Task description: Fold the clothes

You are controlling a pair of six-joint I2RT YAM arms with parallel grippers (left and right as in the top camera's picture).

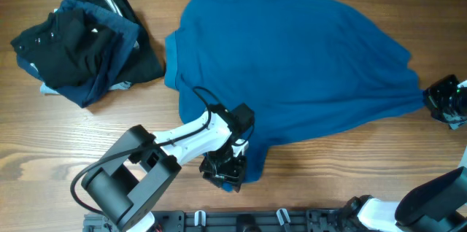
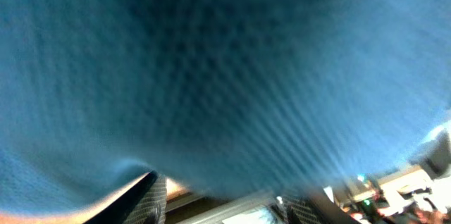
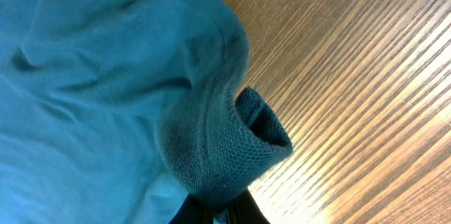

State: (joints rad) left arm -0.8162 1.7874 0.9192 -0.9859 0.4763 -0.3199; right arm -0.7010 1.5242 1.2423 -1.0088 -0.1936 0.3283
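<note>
A teal blue shirt [image 1: 292, 64] lies spread over the middle of the wooden table. My left gripper [image 1: 230, 170] is at the shirt's near bottom corner. In the left wrist view the blue cloth [image 2: 225, 76] fills the frame, and the left gripper's fingers [image 2: 225, 206] stand below it, half open and closing. My right gripper [image 1: 444, 103] is at the shirt's far right corner. In the right wrist view the right gripper [image 3: 229, 210] is shut on a ribbed cuff of the shirt [image 3: 218, 160], bunched well above the table.
A pile of dark navy and black clothes [image 1: 84, 42] lies at the back left. Bare wooden table [image 1: 58, 137] lies in front of the pile and along the front edge. Wood also shows right of the cuff in the right wrist view [image 3: 352, 76].
</note>
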